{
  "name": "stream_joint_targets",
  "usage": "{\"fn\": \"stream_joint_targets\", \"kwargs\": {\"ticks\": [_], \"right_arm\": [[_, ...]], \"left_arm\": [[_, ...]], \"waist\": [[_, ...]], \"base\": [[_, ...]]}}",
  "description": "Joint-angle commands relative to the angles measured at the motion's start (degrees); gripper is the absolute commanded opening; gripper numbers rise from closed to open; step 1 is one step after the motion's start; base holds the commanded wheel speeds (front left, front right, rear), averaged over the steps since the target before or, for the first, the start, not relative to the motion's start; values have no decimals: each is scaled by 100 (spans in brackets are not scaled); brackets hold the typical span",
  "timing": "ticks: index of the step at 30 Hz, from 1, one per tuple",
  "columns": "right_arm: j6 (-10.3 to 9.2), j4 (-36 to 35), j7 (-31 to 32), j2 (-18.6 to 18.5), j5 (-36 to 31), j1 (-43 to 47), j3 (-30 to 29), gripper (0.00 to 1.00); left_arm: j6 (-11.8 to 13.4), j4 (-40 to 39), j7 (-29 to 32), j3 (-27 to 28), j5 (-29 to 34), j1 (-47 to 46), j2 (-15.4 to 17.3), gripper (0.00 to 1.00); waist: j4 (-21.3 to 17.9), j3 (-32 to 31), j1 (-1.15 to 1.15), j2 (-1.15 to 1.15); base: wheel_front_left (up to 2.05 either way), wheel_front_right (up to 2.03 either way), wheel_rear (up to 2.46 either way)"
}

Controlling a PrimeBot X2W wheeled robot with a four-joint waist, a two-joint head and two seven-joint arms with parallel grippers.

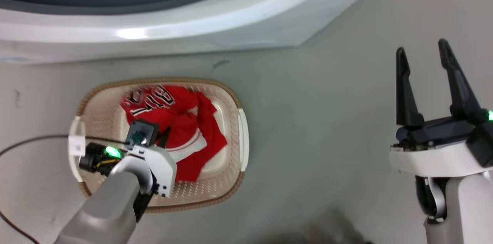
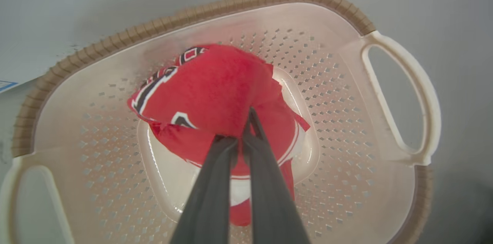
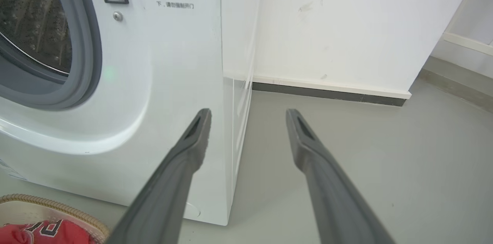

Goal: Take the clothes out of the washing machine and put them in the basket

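Floor (image 1: 327,121) holds the basket (image 1: 161,81) by the washing machine (image 1: 192,24); left end effector (image 2: 240,128) pinches the clothes (image 2: 208,90), right end effector (image 1: 421,45) gapes

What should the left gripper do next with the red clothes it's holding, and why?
Probably open the left gripper: it is pinched shut on the clothes, which lie inside the basket, so releasing should leave them there.

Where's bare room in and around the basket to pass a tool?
Free: floor between basket and right tool, open; narrow floor strip between basket rim and washing machine; basket's bare perforated walls at both ends. Crowded: basket middle, heaped with red clothes, left tool shut on them.
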Motion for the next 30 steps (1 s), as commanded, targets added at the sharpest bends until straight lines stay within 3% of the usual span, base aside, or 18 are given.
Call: {"fn": "stream_joint_targets", "kwargs": {"ticks": [1, 11, 21, 22, 23, 30], "right_arm": [[-6, -49, -9, 5, 50, -143, -10, 100], [-6, -164, -9, 5, 249, -453, -99, 100], [-6, -205, -10, 5, 342, -566, -104, 100], [-6, -199, -10, 5, 339, -559, -111, 100], [-6, -188, -9, 5, 314, -547, -112, 100], [-6, -39, -10, 5, 248, -436, -72, 100]], "left_arm": [[-40, 251, 18, -41, 69, -220, -41, 0], [-186, 1745, 214, -280, 265, -1170, -372, 0], [-60, 2135, 568, -444, 323, -1362, -464, 0], [-38, 2140, 499, -446, 323, -1365, -481, 65], [-57, 2143, 445, -418, 280, -1350, -521, 100], [-100, 2175, 149, -316, 105, -1049, -675, 100]], "waist": [[-215, 465, -1, 0], [-373, 1259, -1, 0], [-423, 1450, -1, 0], [-407, 1426, -1, 0], [-386, 1390, -1, 0], [-266, 977, -1, 0]], "base": [[0, 0, 0], [0, 0, 0], [0, 0, 0], [0, 0, 0], [0, 0, 0], [0, 0, 0]]}}
